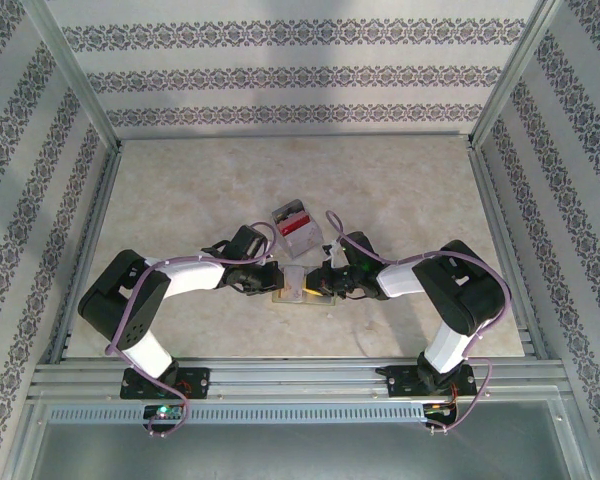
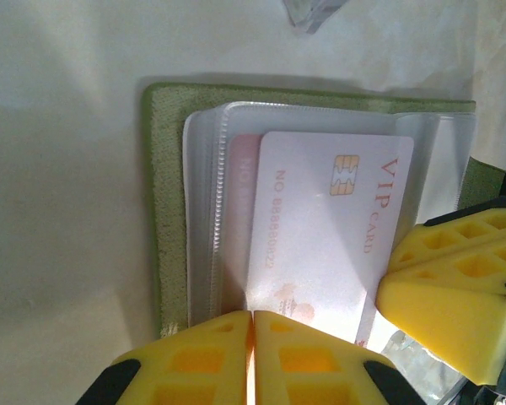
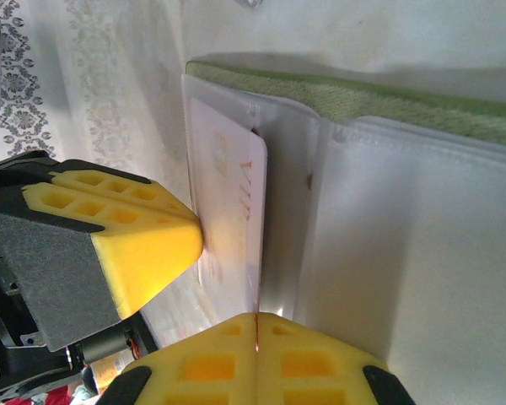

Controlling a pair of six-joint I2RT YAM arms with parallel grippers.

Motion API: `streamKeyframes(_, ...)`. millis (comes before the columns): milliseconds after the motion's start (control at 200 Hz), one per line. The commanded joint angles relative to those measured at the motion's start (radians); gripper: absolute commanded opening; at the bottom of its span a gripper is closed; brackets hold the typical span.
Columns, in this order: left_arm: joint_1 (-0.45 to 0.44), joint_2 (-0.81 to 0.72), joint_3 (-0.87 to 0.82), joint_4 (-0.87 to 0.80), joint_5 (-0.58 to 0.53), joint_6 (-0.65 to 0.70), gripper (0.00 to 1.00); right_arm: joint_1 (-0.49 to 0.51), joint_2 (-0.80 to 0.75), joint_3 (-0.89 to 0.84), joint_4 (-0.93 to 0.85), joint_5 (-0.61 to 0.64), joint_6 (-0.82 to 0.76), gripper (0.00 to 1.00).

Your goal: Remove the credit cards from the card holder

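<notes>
Two white-and-black robot arms rise from the near edge of a pale marbled tabletop (image 1: pixel 180 190). They bend inward until their claws meet at the middle of the table.

The card holder (image 2: pixel 164 211) lies there between the claws, open and flat. It is a small olive-green folding wallet with pale translucent plastic sleeves.

In the left wrist view, the left gripper (image 2: pixel 251 354) shows yellow honeycomb-moulded fingertips pressed together, with only a thin seam between them. They are nipped onto the near short edge of the white card (image 2: pixel 320 228). This is a plastic rectangle with a gold chip and the words VIP CARD in red, lying on top of the sleeves. The edge of a pale pink card (image 2: pixel 243 169) shows just beside it, under clear plastic.

The right gripper (image 3: pixel 257 337) comes in from the opposite side. Its yellow fingertips are also closed tight, set at the edge where the white card meets a sleeve. Whether they pinch the sleeve, the card or nothing cannot be told.

Just beyond the card holder stands a grey, red and white blocky stack (image 1: pixel 297 228), close behind both claws. Farther back, the tabletop runs to walls with bands of grey floral pattern.
</notes>
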Motion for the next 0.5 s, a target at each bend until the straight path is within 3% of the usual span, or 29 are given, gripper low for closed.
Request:
streamKeyframes(0,0.012,0.032,-0.014,-0.062,-0.074,0.019,0.11,-0.006,-0.017,-0.001,-0.017,-0.004,-0.026,0.0)
streamKeyframes(495,0.011,0.037,-0.023,-0.057,-0.075,0.015,0.11,-0.021,-0.048,-0.021,-0.047,0.002,-0.045,0.0)
